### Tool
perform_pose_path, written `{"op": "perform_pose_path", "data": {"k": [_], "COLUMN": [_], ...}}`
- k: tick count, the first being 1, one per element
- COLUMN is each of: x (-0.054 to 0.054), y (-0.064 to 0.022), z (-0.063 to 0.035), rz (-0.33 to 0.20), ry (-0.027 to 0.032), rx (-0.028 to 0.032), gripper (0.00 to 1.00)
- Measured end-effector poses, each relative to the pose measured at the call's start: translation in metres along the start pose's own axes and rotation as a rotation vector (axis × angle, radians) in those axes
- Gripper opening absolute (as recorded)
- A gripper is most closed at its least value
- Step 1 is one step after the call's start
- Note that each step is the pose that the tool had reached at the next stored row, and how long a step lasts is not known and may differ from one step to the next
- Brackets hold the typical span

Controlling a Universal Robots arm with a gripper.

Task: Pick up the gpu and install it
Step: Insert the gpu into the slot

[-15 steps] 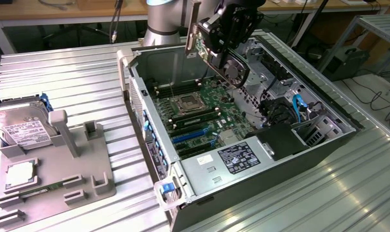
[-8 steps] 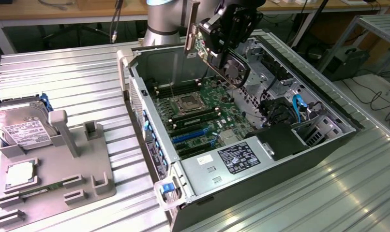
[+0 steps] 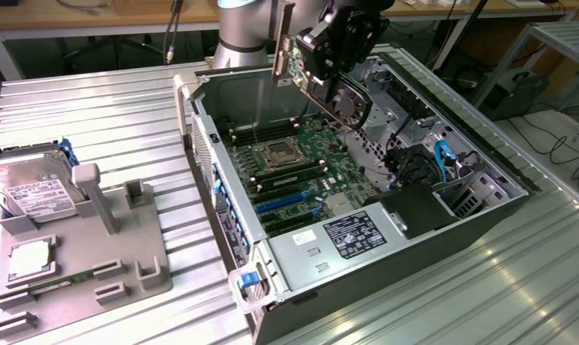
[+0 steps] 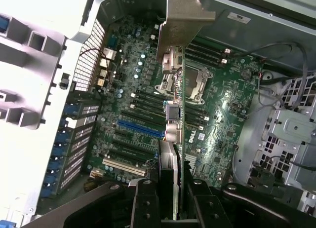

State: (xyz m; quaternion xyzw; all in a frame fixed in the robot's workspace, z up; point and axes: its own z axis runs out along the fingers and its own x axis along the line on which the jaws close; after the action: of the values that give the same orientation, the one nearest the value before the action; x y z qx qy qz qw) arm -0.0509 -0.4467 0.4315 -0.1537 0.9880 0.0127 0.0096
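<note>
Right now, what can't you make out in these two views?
- Wrist view: the gpu, edge-on in the gripper, hides the strip of motherboard behind it, including one end of the blue slot.
- Exterior view: the gripper's body hides its grip on the gpu; the top edge cuts off the arm.
- Exterior view: the power supply label print is too small to read.
- Neither view settles the gpu's height above the motherboard.

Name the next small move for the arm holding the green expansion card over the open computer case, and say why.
Probably slide sideways, without lowering, to bring the green, black-faced gpu over the long blue slot. The black gripper grips it edge-down near the metal CPU socket, well clear of the green motherboard, with that slot off to one side.
</note>
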Motion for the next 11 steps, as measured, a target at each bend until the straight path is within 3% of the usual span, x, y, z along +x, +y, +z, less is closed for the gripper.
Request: {"op": "perform_pose_path", "data": {"k": [11], "x": [0.0], "y": [0.0], "z": [0.0], "rz": [-0.038], "ry": [0.0008], "rx": [-0.0008], "gripper": [0.27]}}
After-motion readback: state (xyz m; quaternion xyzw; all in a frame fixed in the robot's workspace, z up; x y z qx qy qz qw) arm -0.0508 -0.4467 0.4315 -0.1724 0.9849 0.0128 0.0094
